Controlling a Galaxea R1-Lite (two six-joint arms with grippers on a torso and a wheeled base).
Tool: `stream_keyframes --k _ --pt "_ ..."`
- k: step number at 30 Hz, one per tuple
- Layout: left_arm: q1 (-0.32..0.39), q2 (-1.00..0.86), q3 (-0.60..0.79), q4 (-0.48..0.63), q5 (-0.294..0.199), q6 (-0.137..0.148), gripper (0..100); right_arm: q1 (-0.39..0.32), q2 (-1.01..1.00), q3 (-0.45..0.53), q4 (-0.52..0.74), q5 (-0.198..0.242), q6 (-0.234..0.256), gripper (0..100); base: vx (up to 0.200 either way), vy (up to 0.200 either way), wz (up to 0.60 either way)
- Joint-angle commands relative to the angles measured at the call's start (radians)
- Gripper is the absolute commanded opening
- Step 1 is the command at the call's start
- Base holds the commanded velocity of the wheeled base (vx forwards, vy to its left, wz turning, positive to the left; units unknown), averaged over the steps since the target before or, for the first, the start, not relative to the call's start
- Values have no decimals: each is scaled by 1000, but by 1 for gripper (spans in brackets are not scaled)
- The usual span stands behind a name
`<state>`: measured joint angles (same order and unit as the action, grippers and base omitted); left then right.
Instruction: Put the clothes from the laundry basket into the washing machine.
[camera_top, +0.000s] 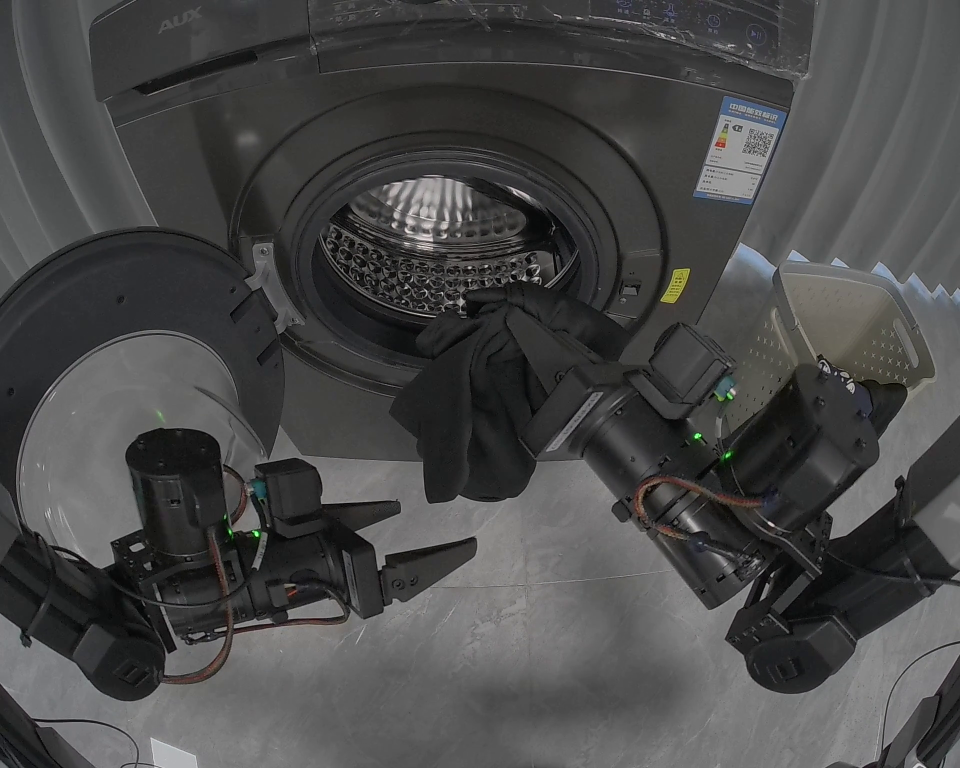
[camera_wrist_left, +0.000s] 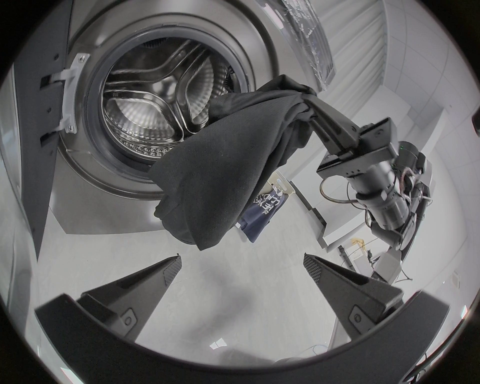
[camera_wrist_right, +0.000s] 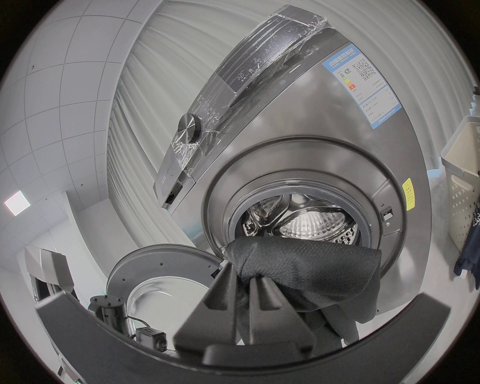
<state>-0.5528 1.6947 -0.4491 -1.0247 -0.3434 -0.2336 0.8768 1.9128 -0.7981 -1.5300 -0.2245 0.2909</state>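
- Dark-grey round door (camera_top: 120, 280) of the washing machine (camera_top: 620, 170) stood swung open at the machine's left side, with its glass pane turned outward.
- Left gripper (camera_top: 436, 527) hung low over the floor in front of the door, its two fingers spread wide with nothing between them.
- Steel drum (camera_top: 430, 250) lay exposed through the round opening in the front panel.
- Black garment (camera_top: 480, 400) hung in front of the lower lip of the opening. Its upper fold was at the mouth of the drum and the rest trailed down before the front panel, clear of the floor. Whether it touched the lip could not be told.
- Right gripper (camera_wrist_right: 245, 287) was clamped on the garment's upper fold, with cloth pinched between its closed fingers.
- Pale perforated laundry basket (camera_top: 860, 320) stood on the floor at the machine's right front corner, with a navy garment (camera_wrist_right: 470, 250) hanging at its wall.
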Motion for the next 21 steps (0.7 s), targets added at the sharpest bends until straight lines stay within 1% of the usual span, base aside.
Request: stream_keyframes --k 1,3,9,11,12,14,16,17,21 --pt "-1 49 -46 0 0 -32 100 5 -1 0 -2 -3 -1 0 0 0 0" --pt "-1 66 -63 -2 0 -39 100 5 -1 2 -2 -3 -2 0 0 0 0" --pt "-1 125 -114 -14 1 -41 100 10 -3 11 -9 -4 -2 0 0 0 0" --pt "1 138 -128 -21 6 -41 100 10 -3 11 -9 -6 -4 0 0 0 0" --pt "1 152 -141 -35 20 -41 100 10 -3 11 -9 -6 -4 0 0 0 0" --pt "-1 163 -157 -51 32 -52 100 10 -1 11 -9 -6 -4 0 0 0 0" --pt "-1 171 -168 -57 35 -73 100 10 -1 11 -10 -6 -4 0 0 0 0" --pt "-3 180 -174 -58 35 -78 100 10 -1 11 -10 -6 -4 0 0 0 0" --pt "-1 201 -189 -84 38 -81 100 14 -1 11 -10 -7 -4 0 0 0 0"
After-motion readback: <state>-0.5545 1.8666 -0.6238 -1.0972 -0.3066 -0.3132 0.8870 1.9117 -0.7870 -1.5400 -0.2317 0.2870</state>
